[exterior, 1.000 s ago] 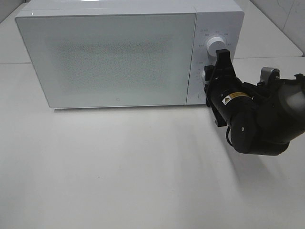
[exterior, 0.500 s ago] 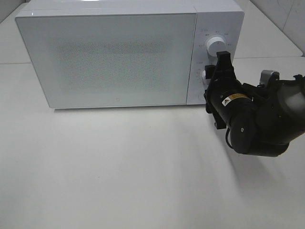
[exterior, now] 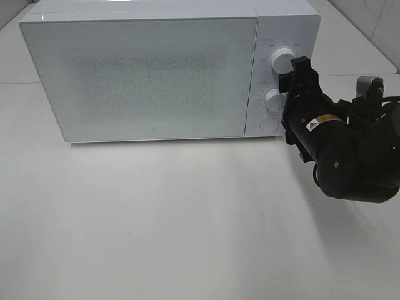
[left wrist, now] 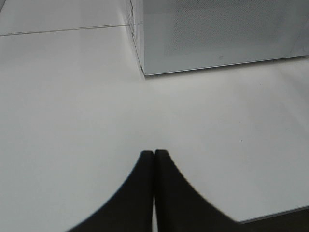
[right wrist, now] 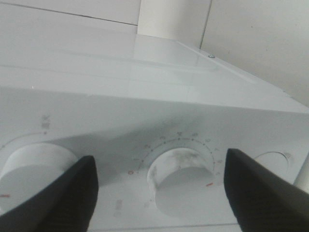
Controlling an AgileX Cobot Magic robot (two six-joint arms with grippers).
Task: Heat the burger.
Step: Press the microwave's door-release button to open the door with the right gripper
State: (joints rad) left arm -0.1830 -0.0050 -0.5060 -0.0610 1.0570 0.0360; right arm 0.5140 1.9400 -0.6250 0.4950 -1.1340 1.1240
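The burger is hidden; the white microwave (exterior: 150, 75) stands with its door closed. My right gripper (exterior: 290, 92) hangs just in front of the control panel, level with the lower knob (exterior: 273, 99) and a little apart from it. In the right wrist view the right gripper (right wrist: 160, 162) is open, its two dark fingers (right wrist: 72, 193) standing either side of that lower knob (right wrist: 181, 181) without touching it. The upper knob (exterior: 283, 57) is free. My left gripper (left wrist: 154, 154) is shut on nothing, high over the table near the microwave's front left corner (left wrist: 145, 72).
A round button (exterior: 265, 126) sits below the knobs on the panel. The white table (exterior: 187, 219) spreads in front of the microwave. The bulky black right arm (exterior: 350, 156) fills the space right of the panel. A tiled wall (exterior: 375, 25) rises at the back right.
My right gripper has opened and drawn back to the right from the lower knob, which now shows uncovered. The microwave door has stayed closed.
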